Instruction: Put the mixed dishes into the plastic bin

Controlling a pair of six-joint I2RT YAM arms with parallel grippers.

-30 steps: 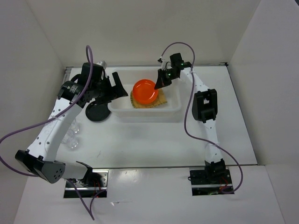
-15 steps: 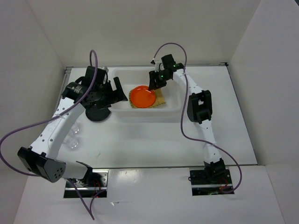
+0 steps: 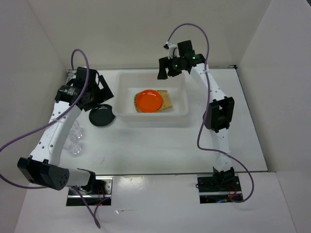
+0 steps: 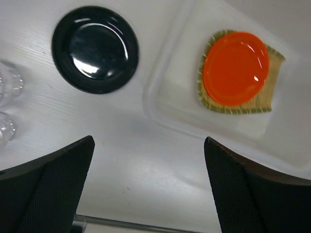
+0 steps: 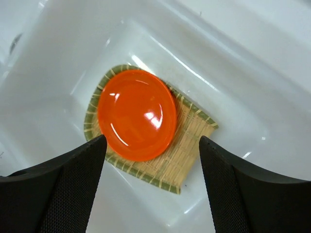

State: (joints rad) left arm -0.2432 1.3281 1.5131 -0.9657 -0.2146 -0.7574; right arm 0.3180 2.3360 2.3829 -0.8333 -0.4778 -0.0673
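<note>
Half done: orange plate [image 3: 149, 100] is sitting on bamboo tray [image 3: 167, 101] inside plastic bin [image 3: 181, 114]. Black plate [image 3: 101, 115] is lying on table [image 3: 146, 150] just left of bin, glass cup [image 3: 75, 144] nearer-left. Left gripper [image 4: 148, 145] and right gripper [image 5: 153, 141] are hanging open, empty

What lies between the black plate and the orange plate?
Bare table, then the plastic bin's wall and the bamboo tray's edge; left wrist view shows it.
</note>
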